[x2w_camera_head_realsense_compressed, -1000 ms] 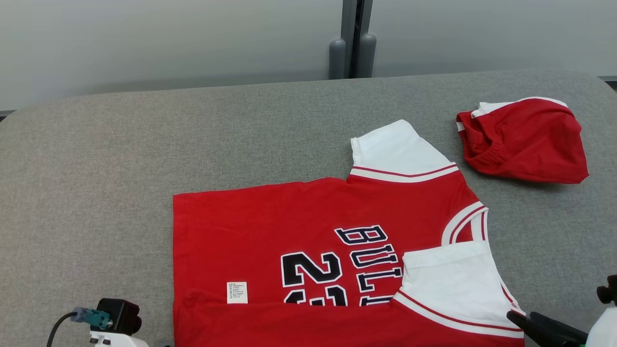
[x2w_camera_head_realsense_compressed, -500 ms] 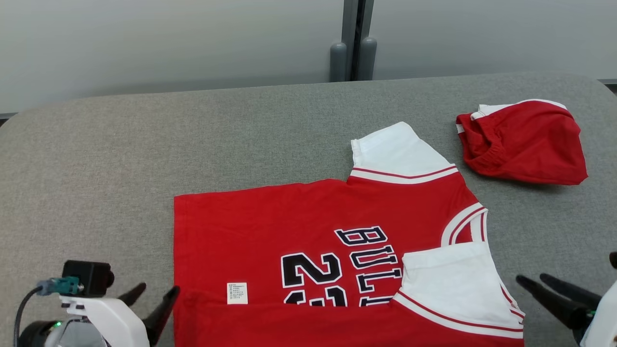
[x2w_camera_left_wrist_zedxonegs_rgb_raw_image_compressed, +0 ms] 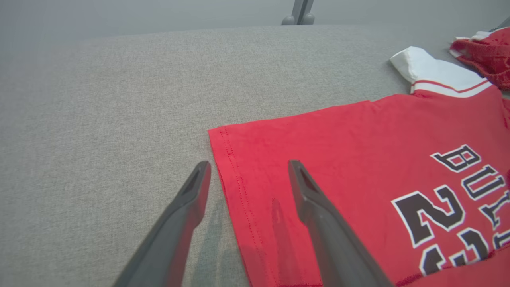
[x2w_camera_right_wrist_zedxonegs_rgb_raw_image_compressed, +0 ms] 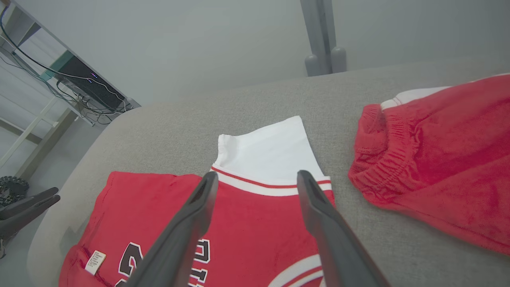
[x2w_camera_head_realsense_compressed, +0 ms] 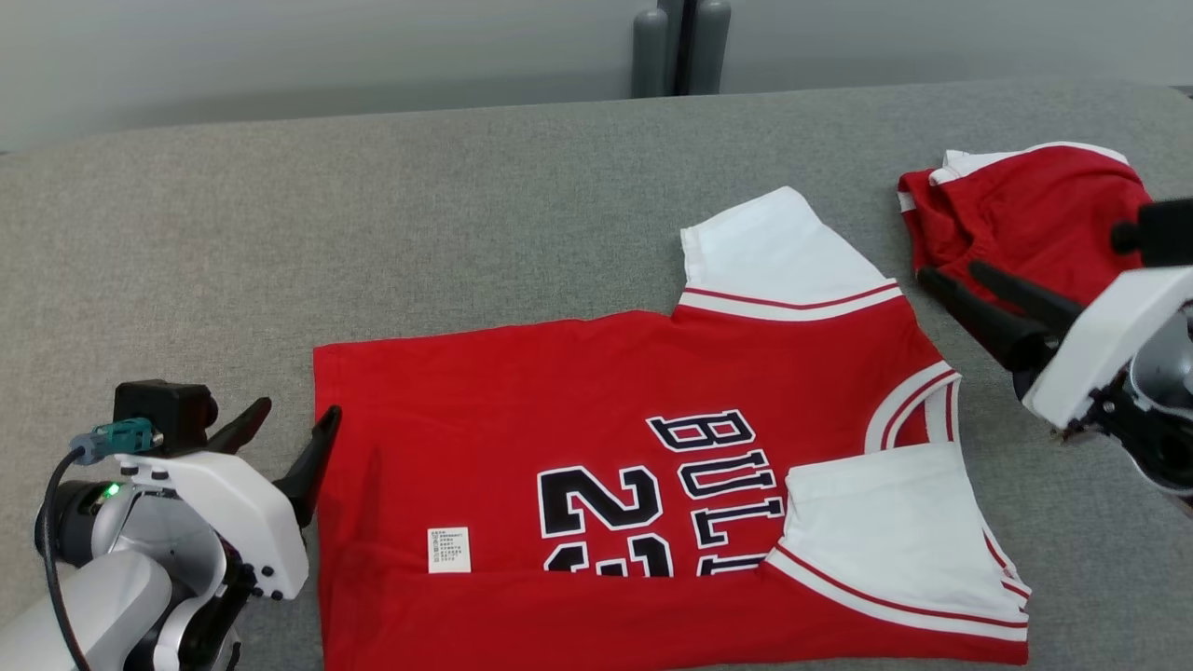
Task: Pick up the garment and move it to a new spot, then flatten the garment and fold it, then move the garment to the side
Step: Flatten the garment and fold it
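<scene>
Jersey [x2w_camera_head_realsense_compressed: 522, 410]: one, lying flat; crumpled shorts [x2w_camera_head_realsense_compressed: 1025, 205]: one; left tool [x2w_camera_head_realsense_compressed: 296, 410] and right tool [x2w_camera_head_realsense_compressed: 949, 270] both released.

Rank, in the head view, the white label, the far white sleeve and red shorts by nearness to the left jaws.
1. White label, low on the jersey, left side.
2. Far white sleeve, middle right.
3. Red shorts, far right.

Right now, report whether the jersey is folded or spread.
Partly folded: the jersey has its near edge turned over the number and near sleeve on top; far sleeve spread.
</scene>
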Tool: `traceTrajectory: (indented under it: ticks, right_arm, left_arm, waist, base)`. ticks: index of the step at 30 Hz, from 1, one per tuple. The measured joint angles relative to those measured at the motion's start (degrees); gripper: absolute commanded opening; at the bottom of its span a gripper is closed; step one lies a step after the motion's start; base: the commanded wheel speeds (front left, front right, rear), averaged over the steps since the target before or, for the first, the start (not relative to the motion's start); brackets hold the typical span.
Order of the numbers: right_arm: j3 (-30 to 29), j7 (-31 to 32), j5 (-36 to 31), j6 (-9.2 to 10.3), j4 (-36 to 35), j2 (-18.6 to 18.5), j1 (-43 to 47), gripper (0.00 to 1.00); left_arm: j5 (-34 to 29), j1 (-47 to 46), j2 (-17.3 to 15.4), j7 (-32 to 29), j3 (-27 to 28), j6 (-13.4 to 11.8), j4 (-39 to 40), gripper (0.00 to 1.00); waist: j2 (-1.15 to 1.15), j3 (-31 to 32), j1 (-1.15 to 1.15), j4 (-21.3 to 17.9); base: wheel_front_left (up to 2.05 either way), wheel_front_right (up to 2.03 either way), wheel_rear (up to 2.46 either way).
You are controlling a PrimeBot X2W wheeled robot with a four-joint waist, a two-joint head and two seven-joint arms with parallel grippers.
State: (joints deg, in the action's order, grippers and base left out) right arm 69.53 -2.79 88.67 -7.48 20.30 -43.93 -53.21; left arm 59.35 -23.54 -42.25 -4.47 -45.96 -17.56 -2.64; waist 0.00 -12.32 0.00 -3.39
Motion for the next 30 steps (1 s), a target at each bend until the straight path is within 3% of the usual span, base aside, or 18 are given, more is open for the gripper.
traceTrajectory:
  ticks: [4, 12, 22, 30]
  right_arm:
    - [-0.38, 1.12, -2.71, -0.01, 5.27, 4.0, -4.78, 1.0]
    - [-0.62, 4.66, -6.32, -0.01, 13.7, 8.22, -11.51, 1.0]
    - [-1.36, 8.67, -8.29, -0.01, 22.59, 11.5, -18.35, 1.0]
    - [-1.71, 13.34, -8.39, -0.01, 29.18, 13.28, -21.47, 1.0]
  left_arm:
    - [-1.49, -3.26, 1.83, -0.03, -0.73, 1.44, -3.53, 1.0]
    - [-3.8, -9.45, 5.89, 0.46, -2.04, 4.23, -9.9, 1.0]
    - [-5.16, -17.59, 10.81, -1.65, -3.56, 7.47, -16.08, 1.0]
    - [-6.44, -21.2, 12.2, -2.02, -4.3, 8.53, -16.77, 1.0]
  waist:
    - [0.0, -2.13, 0.0, 0.93]
    - [0.0, -5.76, 0.01, 3.35]
    - [0.0, -11.57, 0.0, 6.17]
    - [0.0, -15.21, 0.01, 8.21]
  base:
    - [0.0, 0.0, 0.0]
    - [0.0, 0.0, 0.0]
    - [0.0, 0.0, 0.0]
    - [0.0, 0.0, 0.0]
